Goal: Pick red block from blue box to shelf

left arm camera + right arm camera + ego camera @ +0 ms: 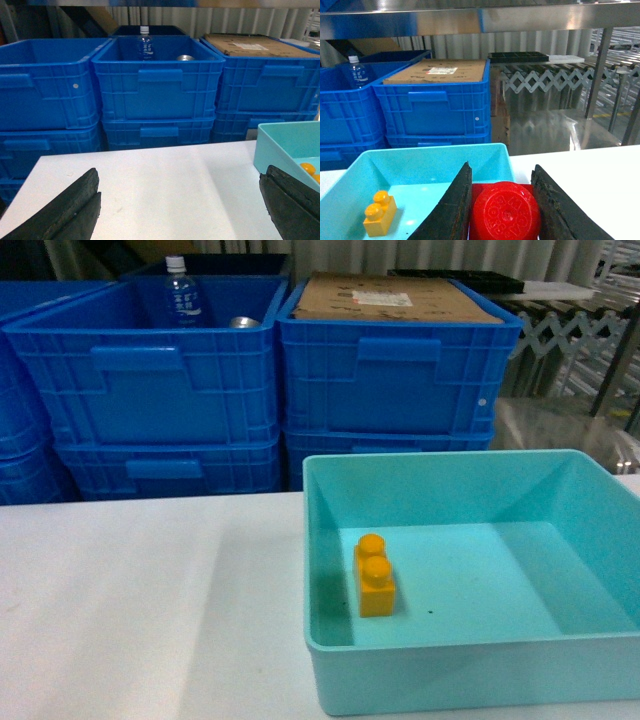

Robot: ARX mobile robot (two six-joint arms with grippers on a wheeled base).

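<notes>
The red block point(505, 212) shows only in the right wrist view, its round stud facing the camera. My right gripper point(501, 170) is shut on it, one dark finger against each side, above the right end of the blue box point(420, 160). In the head view the blue box point(470, 670) stands on the white table at the right, and neither gripper appears there. A steel rail of the shelf point(485, 20) runs across the top of the right wrist view. My left gripper point(181, 172) stands open over bare table, left of the blue box point(280, 145).
An orange two-stud brick point(375, 575) lies in the box's left part. Stacked dark blue crates point(150, 390) stand behind the white table point(150, 610), one holding a water bottle point(182, 290), another a cardboard sheet point(390, 298). A steel post point(597, 70) rises at the right.
</notes>
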